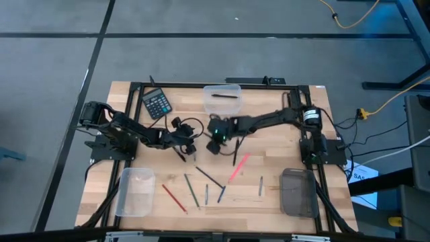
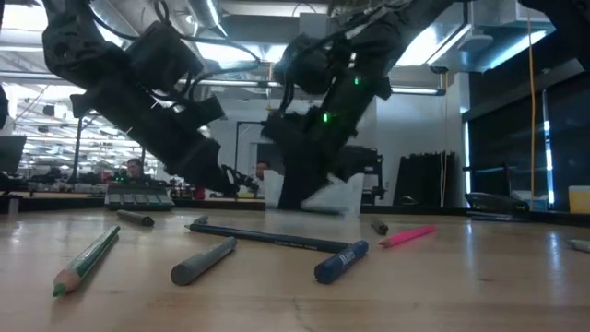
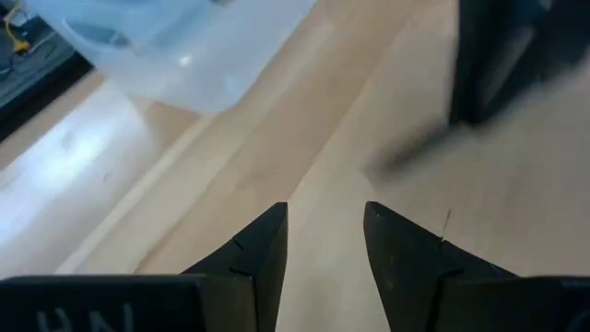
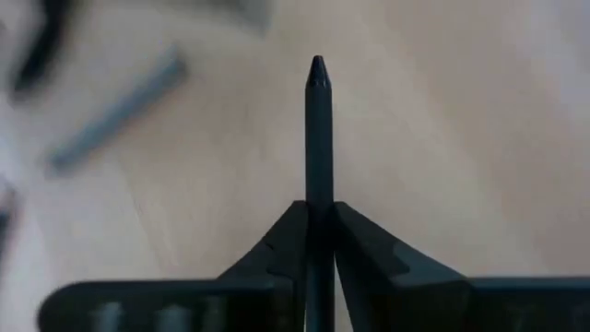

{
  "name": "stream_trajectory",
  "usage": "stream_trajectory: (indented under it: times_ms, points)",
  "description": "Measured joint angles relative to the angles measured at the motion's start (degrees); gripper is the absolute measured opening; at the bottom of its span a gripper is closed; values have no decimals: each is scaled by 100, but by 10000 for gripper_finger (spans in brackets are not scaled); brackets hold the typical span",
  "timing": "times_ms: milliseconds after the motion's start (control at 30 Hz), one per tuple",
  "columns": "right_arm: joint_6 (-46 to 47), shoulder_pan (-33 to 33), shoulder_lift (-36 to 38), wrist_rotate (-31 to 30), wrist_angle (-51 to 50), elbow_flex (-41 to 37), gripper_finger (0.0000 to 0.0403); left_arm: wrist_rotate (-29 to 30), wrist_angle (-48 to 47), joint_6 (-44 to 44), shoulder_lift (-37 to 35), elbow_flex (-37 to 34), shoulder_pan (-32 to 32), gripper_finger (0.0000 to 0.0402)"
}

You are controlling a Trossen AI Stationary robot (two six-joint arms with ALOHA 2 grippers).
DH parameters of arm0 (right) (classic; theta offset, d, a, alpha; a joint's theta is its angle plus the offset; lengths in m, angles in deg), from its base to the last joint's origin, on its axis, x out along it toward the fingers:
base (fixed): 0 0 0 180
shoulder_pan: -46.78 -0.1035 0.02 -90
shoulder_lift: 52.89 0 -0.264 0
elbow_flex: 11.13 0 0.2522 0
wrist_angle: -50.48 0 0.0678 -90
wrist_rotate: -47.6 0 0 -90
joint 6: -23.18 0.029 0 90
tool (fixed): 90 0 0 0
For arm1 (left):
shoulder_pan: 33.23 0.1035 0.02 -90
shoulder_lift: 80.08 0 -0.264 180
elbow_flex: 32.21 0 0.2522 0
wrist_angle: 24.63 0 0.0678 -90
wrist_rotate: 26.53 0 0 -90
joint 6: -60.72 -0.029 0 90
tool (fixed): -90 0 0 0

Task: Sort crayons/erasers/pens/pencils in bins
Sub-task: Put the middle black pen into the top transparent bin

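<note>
Several short sticks lie flat on the near half of the table: red point(image 1: 173, 197), green point(image 1: 191, 190), a long dark one point(image 1: 209, 178), blue point(image 1: 222, 193), pink point(image 1: 238, 168) and grey point(image 1: 261, 185). A clear bin point(image 1: 222, 97) at the far edge has one black stick in it. A second clear bin point(image 1: 136, 191) stands near left and a smoky dark bin point(image 1: 297, 191) near right. My right gripper point(image 1: 216, 143) point(image 4: 318, 205) is over the table's middle, shut on a black pen point(image 4: 318, 129). My left gripper point(image 1: 188, 142) point(image 3: 324, 210) is just to its left, open, with only bare wood between its fingers. My right gripper pinches the black pen between its two fingers. The pen lies along the fingers, and its shaft point(image 4: 318, 189) comes out between the fingertips with the pointed end point(image 4: 318, 69) sticking free ahead of them. How far back the pen reaches is hidden by the fingers.
A black calculator point(image 1: 156, 103) lies at the far left, beside the left arm. The two grippers are close together at mid-table. In the low view, a green pencil point(image 2: 88, 261), a grey stick point(image 2: 203, 261) and a blue one point(image 2: 341, 261) lie near the camera. Bare wood shows between the near bins and the sticks.
</note>
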Motion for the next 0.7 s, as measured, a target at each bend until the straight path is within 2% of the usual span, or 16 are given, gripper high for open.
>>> stream_trajectory:
  times_ms: [167, 300, 500, 567, 700]
  points:
    - [-594, 425, 485, -93, -53, 10, 34, 0, -584, 139, 0, -4, 103, 139]
    - [-1626, 649, 891, -202, -19, 21, 46, -122, -573, 310, 0, -4, 194, 139]
    - [-3058, 1108, 1025, -1372, 256, 21, 57, -419, -272, 285, 0, -4, 213, 137]
    - [-3475, 1324, 944, -1309, 456, 26, 50, -420, -245, 274, 0, -4, 214, 134]
    - [-4084, 1793, 816, -560, 595, 23, 41, -425, -244, 255, 0, -4, 214, 132]
